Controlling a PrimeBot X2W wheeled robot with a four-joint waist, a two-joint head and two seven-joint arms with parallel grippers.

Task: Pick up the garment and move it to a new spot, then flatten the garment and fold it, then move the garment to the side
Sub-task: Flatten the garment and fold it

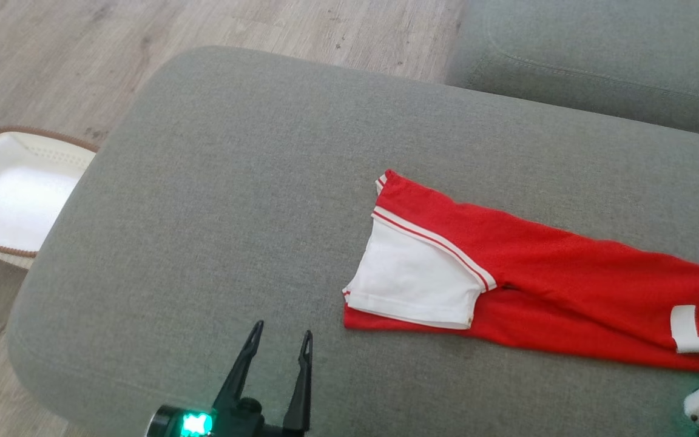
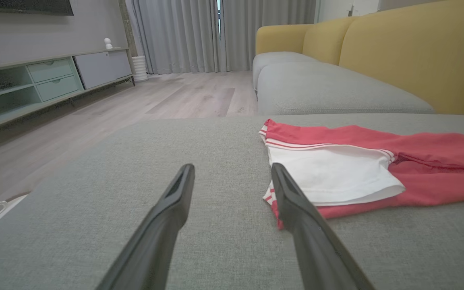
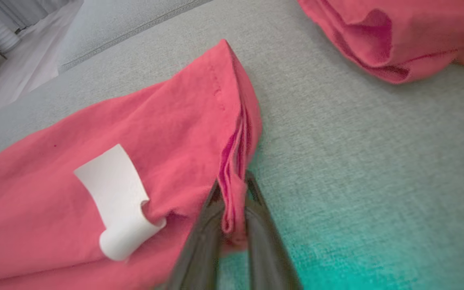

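two grippers: right gripper (image 3: 232,183) clamped on edge of red-and-white cloth garment (image 1: 543,273); left gripper (image 1: 281,332), fingers apart, holds nothing

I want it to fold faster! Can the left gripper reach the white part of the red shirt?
Probably yes. The left gripper is open and close to the white part of the garment, with bare cushion between them.
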